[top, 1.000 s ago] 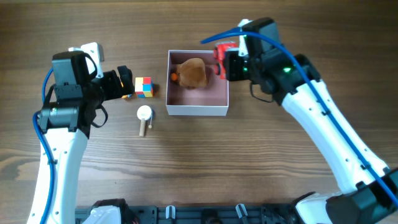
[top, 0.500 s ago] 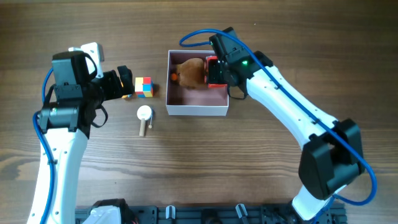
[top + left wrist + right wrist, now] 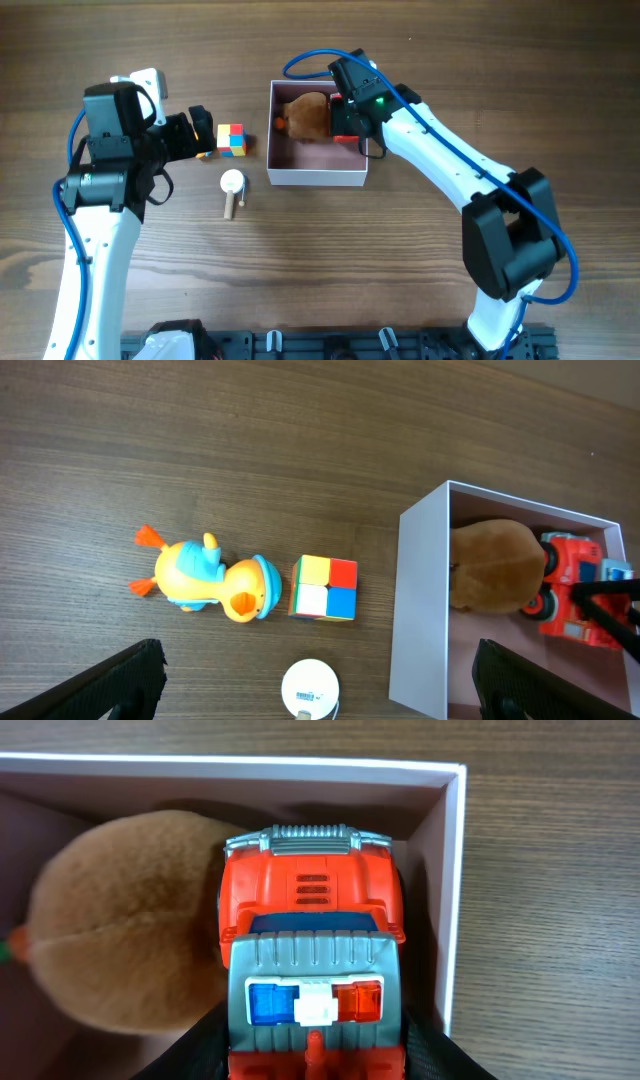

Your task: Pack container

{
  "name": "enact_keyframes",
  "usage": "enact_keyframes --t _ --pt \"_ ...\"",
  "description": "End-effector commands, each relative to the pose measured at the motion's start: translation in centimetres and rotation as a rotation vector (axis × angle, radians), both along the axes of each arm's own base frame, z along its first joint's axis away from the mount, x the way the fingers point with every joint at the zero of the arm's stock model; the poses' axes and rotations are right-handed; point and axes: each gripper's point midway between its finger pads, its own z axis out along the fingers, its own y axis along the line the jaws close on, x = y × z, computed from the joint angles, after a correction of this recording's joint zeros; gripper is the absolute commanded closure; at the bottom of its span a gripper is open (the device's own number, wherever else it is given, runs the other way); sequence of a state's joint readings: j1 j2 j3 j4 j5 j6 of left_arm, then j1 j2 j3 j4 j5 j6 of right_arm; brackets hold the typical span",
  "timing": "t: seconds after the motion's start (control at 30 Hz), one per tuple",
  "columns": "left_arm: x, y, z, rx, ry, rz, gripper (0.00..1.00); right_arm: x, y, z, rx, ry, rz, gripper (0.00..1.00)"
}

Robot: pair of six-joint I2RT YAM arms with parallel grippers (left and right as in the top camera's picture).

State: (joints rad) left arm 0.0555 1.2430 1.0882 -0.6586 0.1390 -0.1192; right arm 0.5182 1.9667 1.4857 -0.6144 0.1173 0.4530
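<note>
The container point(image 3: 316, 178) is a square white box with a pink inside, at the table's middle back; it also shows in the left wrist view point(image 3: 420, 610) and the right wrist view point(image 3: 455, 890). A brown plush toy point(image 3: 308, 116) lies in its left half. My right gripper point(image 3: 345, 115) is shut on a red toy truck point(image 3: 312, 960) with blue and red roof lights, and holds it inside the container's right side, against the plush point(image 3: 120, 960). My left gripper point(image 3: 315, 690) is open and empty, hovering left of the container above the small toys.
On the table left of the container lie a colourful cube point(image 3: 231, 140), an orange and blue duck toy point(image 3: 205, 575) and a white round-headed wooden piece point(image 3: 232, 190). The cube also shows in the left wrist view point(image 3: 324, 587).
My right gripper has carried the red truck leftward from beside the container's right wall to inside the container, next to the plush. The left arm has not moved.
</note>
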Motion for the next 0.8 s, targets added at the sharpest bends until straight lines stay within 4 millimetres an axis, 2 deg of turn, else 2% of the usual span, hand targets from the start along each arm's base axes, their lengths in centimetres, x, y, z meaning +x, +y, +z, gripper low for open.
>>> enact_keyframes --t 0.0,0.13,0.2,0.27,0.3,0.4,0.5,0.57,0.77 --pt "0.4 0.3 1.0 -0.009 -0.023 0.02 0.0 1.0 -0.5 1.4 -0.026 -0.059 -0.014 0.45" --pt "0.4 0.3 1.0 -0.009 -0.024 0.02 0.0 1.4 -0.8 3.8 -0.046 -0.118 0.018 0.31" --pt "0.4 0.3 1.0 -0.008 -0.024 0.02 0.0 1.3 -1.0 5.9 -0.05 -0.165 0.033 0.25" --pt "0.4 0.3 1.0 -0.009 -0.023 0.02 0.0 1.1 -1.1 7.9 -0.042 -0.199 0.053 0.24" --pt "0.4 0.3 1.0 -0.009 -0.024 0.02 0.0 0.3 -1.5 11.0 -0.026 -0.249 0.067 0.24" --pt "0.4 0.3 1.0 -0.009 -0.023 0.019 0.0 -0.9 -1.0 13.2 0.037 -0.264 0.1 0.24" --pt "0.4 0.3 1.0 -0.009 -0.023 0.02 0.0 -2.7 0.4 14.7 0.132 -0.239 0.169 0.25" --pt "0.4 0.3 1.0 -0.009 -0.024 0.02 0.0 -3.3 0.3 14.9 0.136 -0.227 0.175 0.25" --pt "0.4 0.3 1.0 -0.009 -0.023 0.02 0.0 -4.2 -3.9 15.4 0.072 -0.195 0.065 0.14"
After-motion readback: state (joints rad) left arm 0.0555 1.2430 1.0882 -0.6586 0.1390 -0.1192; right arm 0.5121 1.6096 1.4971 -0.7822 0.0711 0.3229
